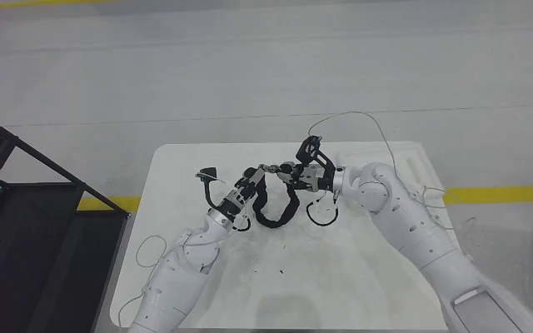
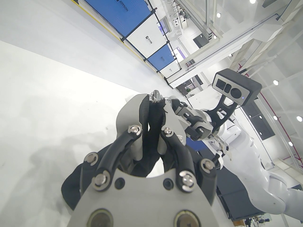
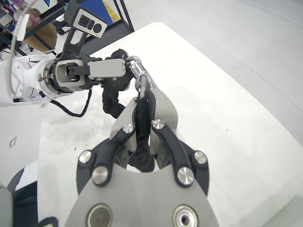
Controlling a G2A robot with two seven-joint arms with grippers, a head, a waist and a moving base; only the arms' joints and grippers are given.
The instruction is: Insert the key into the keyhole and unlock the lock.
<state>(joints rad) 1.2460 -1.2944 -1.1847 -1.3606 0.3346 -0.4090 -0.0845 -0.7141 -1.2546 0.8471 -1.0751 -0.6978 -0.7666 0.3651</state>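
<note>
Right wrist view has the right gripper (image 3: 142, 100) clamped tight on the black sleeved end of the lock's cable. The cable's metal end piece sticks out past the fingertips and meets the end of the silvery lock head (image 3: 136, 68). The left gripper (image 3: 124, 68) is closed on that lock head from the opposite side and holds it in the air above the white table (image 3: 213, 95). The lock's black cable (image 3: 111, 102) droops in a loop below it. I cannot tell whether the end piece sits inside the lock head or merely rests against its face, because the junction is too small to read.

Both parts hang in mid-air on separate arms, so a slight mismatch in angle would likely bind the end piece. It could also lever the lock head out of the left gripper's hold. The cable end is pinched by its black sleeve, so a turning load may make it slip or swivel between the pads. The weight of the dangling cable could twist the head off axis.
</note>
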